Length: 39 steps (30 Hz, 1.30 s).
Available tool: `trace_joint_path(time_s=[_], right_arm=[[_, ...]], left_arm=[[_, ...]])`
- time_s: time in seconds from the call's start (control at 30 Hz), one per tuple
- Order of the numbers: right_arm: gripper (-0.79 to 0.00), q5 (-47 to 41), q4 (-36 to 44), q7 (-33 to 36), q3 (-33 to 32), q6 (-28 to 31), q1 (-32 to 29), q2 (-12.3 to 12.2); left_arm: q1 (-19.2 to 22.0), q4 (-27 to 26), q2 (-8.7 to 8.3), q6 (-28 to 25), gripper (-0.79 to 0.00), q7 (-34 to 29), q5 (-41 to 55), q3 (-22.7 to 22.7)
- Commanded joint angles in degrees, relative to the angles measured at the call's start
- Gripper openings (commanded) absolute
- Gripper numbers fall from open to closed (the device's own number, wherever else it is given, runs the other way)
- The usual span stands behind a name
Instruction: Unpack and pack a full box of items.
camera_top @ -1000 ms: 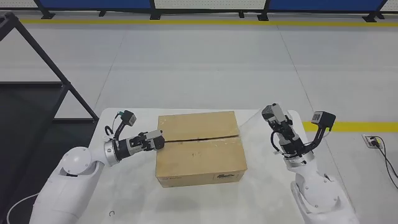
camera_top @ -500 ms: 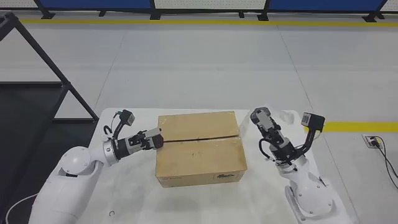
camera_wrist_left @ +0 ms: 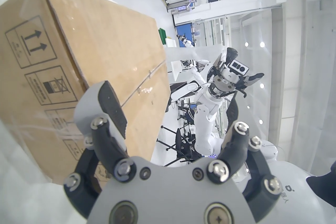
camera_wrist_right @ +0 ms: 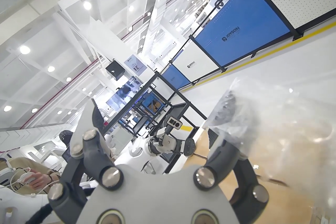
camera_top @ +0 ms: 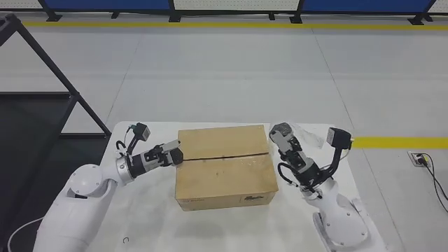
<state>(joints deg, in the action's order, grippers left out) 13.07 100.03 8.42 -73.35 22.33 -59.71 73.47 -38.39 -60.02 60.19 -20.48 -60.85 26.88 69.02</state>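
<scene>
Plainly, the box gives nothing away of its load: its two top flaps lie shut, meeting in a dark seam that runs the length of the lid, so whatever is inside is hidden. It sits near the middle of the white table, with printed handling marks on the end wall that faces the left arm. The left gripper lies level at that end, its tip at the end of the seam, fingers spread apart with nothing between them. In its wrist view one dark pad stands in front of the box's top edge, but whether it touches the cardboard I cannot tell. The right gripper is just beside the far right corner of the box, also spread wide and holding nothing. A crumpled clear plastic sheet rises at that side of the table and veils one finger in the right wrist view, blurring the tan lid behind it, so contact between that finger and the box or the sheet cannot be made out. The near edge of the table is cut off at the bottom of the top view — and both grippers' fingertips are too small there to judge any gap to the cardboard.
</scene>
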Motion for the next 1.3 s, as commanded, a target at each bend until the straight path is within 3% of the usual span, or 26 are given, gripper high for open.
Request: trace_joint_path(time_s=[0.0,0.6,0.87,1.27], right_arm=[[0.000,1.08,0.17,-0.24,0.80,-0.65,0.36,0.14],[0.000,11.97,-1.86,-1.25,11.55,-9.13,6.52,2.36],[0.000,12.25,-2.70,3.02,12.32,-12.09,8.68,2.83],[0.000,17.92,-9.97,1.63,18.76,-13.32,11.12,4.52]], left_arm=[[-0.07,0.07,-0.03,-0.08,0.000,-0.13,0.14,0.19],[-0.37,0.58,-0.12,-0.21,0.000,-1.11,1.40,1.21],[0.26,1.31,0.06,-0.33,0.000,-1.45,1.71,0.93],[1.49,3.11,0.53,-0.80,0.000,-1.55,2.29,0.18]])
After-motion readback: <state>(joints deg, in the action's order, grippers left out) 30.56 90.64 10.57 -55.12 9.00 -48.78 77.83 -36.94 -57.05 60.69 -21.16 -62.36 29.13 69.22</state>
